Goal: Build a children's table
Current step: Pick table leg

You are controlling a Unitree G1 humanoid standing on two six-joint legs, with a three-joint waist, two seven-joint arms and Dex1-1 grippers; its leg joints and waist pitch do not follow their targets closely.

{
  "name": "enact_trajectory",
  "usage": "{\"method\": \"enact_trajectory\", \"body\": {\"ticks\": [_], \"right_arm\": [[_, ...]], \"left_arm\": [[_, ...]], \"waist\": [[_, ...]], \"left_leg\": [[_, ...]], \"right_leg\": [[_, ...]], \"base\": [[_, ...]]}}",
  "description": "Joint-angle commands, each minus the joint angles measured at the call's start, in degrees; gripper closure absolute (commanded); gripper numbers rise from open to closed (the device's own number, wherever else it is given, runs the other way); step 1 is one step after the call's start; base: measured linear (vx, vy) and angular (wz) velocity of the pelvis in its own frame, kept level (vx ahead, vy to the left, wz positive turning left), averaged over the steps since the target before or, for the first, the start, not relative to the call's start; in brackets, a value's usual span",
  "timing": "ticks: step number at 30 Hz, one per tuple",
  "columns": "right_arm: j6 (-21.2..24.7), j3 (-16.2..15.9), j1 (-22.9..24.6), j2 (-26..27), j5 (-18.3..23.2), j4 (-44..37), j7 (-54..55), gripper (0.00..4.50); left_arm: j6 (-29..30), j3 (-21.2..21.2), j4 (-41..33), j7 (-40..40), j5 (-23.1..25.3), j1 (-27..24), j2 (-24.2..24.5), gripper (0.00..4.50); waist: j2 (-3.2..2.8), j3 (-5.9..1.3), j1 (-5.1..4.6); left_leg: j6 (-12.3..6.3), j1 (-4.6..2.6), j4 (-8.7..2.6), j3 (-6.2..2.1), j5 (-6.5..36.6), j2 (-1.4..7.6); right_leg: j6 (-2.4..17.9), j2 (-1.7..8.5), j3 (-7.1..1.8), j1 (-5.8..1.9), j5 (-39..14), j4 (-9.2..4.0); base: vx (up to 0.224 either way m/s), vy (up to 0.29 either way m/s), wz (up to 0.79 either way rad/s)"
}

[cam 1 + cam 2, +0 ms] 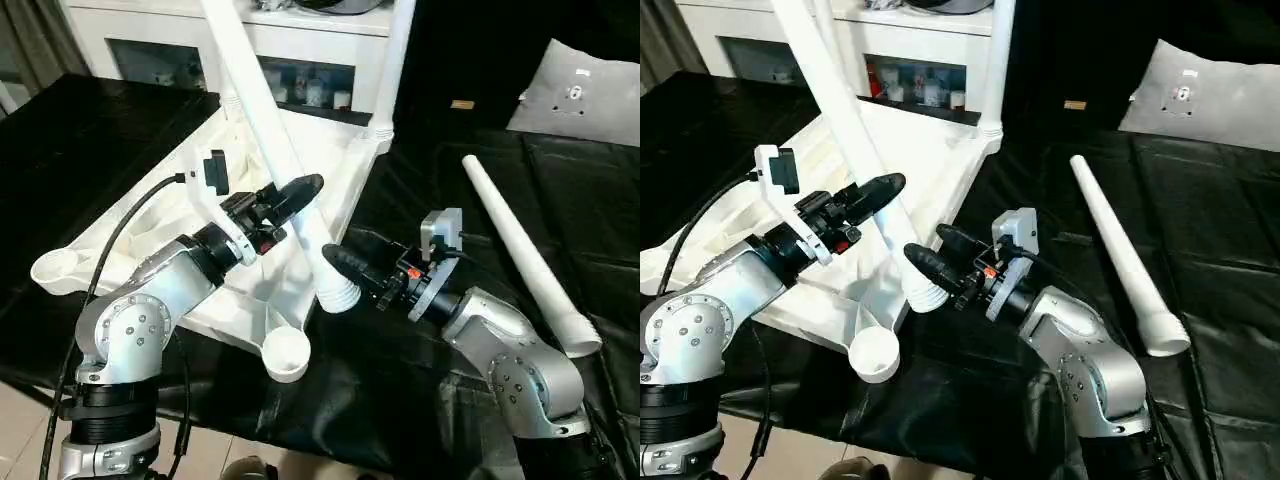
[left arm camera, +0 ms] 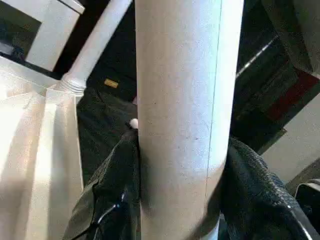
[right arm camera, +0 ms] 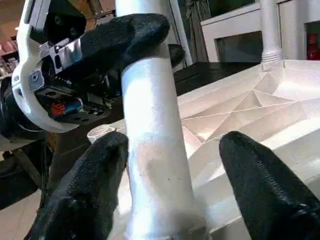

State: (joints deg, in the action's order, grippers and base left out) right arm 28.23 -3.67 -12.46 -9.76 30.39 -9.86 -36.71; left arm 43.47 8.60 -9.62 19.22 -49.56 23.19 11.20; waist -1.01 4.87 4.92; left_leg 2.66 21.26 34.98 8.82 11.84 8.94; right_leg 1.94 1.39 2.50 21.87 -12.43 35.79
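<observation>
A tilted leg [image 1: 262, 120] is clamped by the left gripper [image 1: 290, 197].
The right gripper [image 3: 167, 190] is spread about its ribbed end, one finger touching, above the upturned top's [image 1: 160, 230] near edge. No writing can be read. Another leg [image 1: 525, 255] lies on the black cloth [image 1: 590, 190].

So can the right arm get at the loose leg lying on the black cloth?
Probably yes. The loose leg lies bare on the black cloth beside the right arm, nothing over it. The right gripper stands open around the held leg, which the left gripper clamps.
</observation>
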Motion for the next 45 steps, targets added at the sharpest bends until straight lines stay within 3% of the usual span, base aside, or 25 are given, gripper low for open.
{"method": "enact_trajectory", "body": {"ticks": [1, 2, 3, 8, 12, 17, 23, 25, 26, 29, 31, 37, 42, 45], "right_arm": [[0.91, 2.04, -0.80, 0.19, 2.33, -1.05, 0.94, 0.98], [1.65, 3.54, -1.23, 0.82, 4.16, -1.23, 1.75, 0.81], [3.14, 7.29, -2.59, 1.81, 7.87, -1.47, 3.94, 0.69], [5.01, 10.93, -4.60, 1.20, 10.15, -1.71, 6.41, 0.39], [7.73, 11.58, -5.86, -0.77, 11.15, -2.99, 7.06, 0.14], [11.56, 12.02, -7.12, -1.98, 14.20, -3.54, 7.18, 0.06], [12.20, 11.21, -7.59, -3.60, 15.07, -3.93, 4.44, 0.06], [12.24, 10.39, -7.65, -4.23, 14.50, -4.53, 3.69, 0.06], [12.78, 7.75, -7.71, -5.59, 13.28, -6.68, 3.19, 0.06], [12.66, 3.97, -7.53, -6.12, 10.32, -8.47, 4.01, 0.06], [11.61, 0.33, -7.84, -6.88, 5.26, -8.22, 5.99, 0.06], [10.42, -5.78, -8.35, -1.92, -3.06, -7.50, 16.84, 0.06], [9.65, -7.85, -7.70, 1.75, -6.95, -6.64, 22.09, 0.68], [9.21, -9.37, -8.02, 3.27, -9.96, -5.28, 25.04, 0.82]], "left_arm": [[-0.85, 0.67, 0.06, -0.77, 0.58, 1.24, 0.48, 2.62], [-1.03, 0.86, 0.15, -0.88, 0.71, 1.37, 0.56, 2.62], [-1.10, 1.69, 0.11, -0.85, 0.58, 1.85, 0.85, 2.62], [-0.26, 2.83, -0.43, 0.70, -0.66, 3.25, 2.49, 2.62], [1.04, 4.41, -1.23, 2.65, -3.95, 5.67, 4.00, 2.62], [2.20, 4.02, -2.59, 6.23, -5.64, 6.64, 5.92, 2.62], [2.95, 3.83, -3.05, 7.58, -6.58, 7.37, 7.19, 2.62], [3.07, 3.55, -3.08, 7.44, -6.18, 7.51, 7.49, 2.62], [3.00, 2.62, -3.20, 7.32, -4.84, 7.81, 8.16, 2.62], [2.04, 1.55, -3.43, 6.22, -2.55, 8.07, 7.86, 2.62], [1.29, 0.21, -3.46, 4.96, -0.23, 8.30, 7.70, 2.62], [-2.96, -6.71, -4.79, -4.73, 11.07, 9.71, 4.44, 2.62], [-2.90, -8.77, -6.41, -8.79, 13.96, 10.58, 1.56, 2.62], [-2.85, -11.39, -7.87, -10.56, 17.28, 10.26, 1.50, 2.62]], "waist": [[-0.51, -4.18, -0.20], [-0.53, -4.14, -0.21], [-0.17, -3.87, -0.31], [-0.25, -3.86, -0.30], [-0.16, -4.01, -0.37], [-0.08, -3.86, -0.36], [-0.03, -3.71, -0.34], [-0.07, -3.76, -0.28], [-0.02, -3.72, -0.28], [0.00, -3.66, -0.27], [-0.02, -3.59, -0.38], [-0.08, -3.52, -0.58], [0.00, -3.67, -0.78], [-0.03, -3.55, -1.03]], "left_leg": [[-1.53, -0.33, -3.73, -1.33, 2.82, 3.81], [-1.54, -0.38, -3.79, -1.31, 3.34, 3.86], [-1.58, -0.40, -3.91, -1.23, 3.91, 3.82], [-0.92, -0.51, -3.95, -1.21, 3.04, 3.67], [-1.16, -0.39, -3.77, -1.16, 1.02, 3.48], [-1.12, -0.41, -3.84, -1.05, 1.68, 3.45], [-0.60, -0.44, -3.95, -1.02, 2.60, 3.55], [-0.54, -0.43, -3.93, -1.07, 2.29, 3.60], [-0.64, -0.36, -3.94, -1.08, 2.09, 3.60], [-0.55, -0.38, -3.98, -1.11, 1.83, 3.64], [-0.01, -0.35, -4.04, -1.14, 2.02, 3.67], [1.32, -0.35, -4.25, -1.26, 2.96, 3.95], [2.01, -0.20, -4.12, -1.27, 2.19, 3.78], [2.27, -0.20, -4.20, -1.29, 2.96, 3.72]], "right_leg": [[10.43, 6.33, -3.46, -2.97, -3.30, -4.14], [10.44, 6.34, -3.47, -2.91, -4.14, -4.19], [10.25, 6.30, -3.50, -2.85, -5.39, -4.39], [9.34, 6.09, -3.43, -2.71, -6.08, -4.27], [9.68, 6.00, -3.38, -2.83, -3.04, -3.96], [9.64, 6.10, -3.42, -2.85, -4.66, -4.12], [8.97, 6.07, -3.42, -2.68, -7.17, -4.37], [8.94, 6.14, -3.41, -2.74, -6.81, -4.31], [8.85, 6.07, -3.40, -2.75, -6.48, -4.28], [8.14, 6.04, -3.44, -2.68, -6.58, -4.34], [7.83, 6.10, -3.43, -2.61, -7.45, -4.43], [7.80, 6.20, -3.63, -2.40, -6.99, -4.41], [8.24, 6.27, -3.69, -2.74, -2.88, -3.98], [7.78, 6.21, -3.71, -2.77, -3.33, -4.00]], "base": [[0.000, 0.000, 0.00], [0.000, 0.000, 0.00], [0.000, 0.000, 0.00], [0.000, 0.000, 0.00], [0.000, 0.000, 0.00], [0.000, 0.000, 0.00], [0.000, 0.000, 0.00], [0.000, 0.000, 0.00], [0.000, 0.000, 0.00], [0.000, 0.000, 0.00], [0.000, 0.000, 0.00], [0.000, 0.000, 0.00], [0.000, 0.000, 0.00], [0.000, 0.000, 0.00]]}}
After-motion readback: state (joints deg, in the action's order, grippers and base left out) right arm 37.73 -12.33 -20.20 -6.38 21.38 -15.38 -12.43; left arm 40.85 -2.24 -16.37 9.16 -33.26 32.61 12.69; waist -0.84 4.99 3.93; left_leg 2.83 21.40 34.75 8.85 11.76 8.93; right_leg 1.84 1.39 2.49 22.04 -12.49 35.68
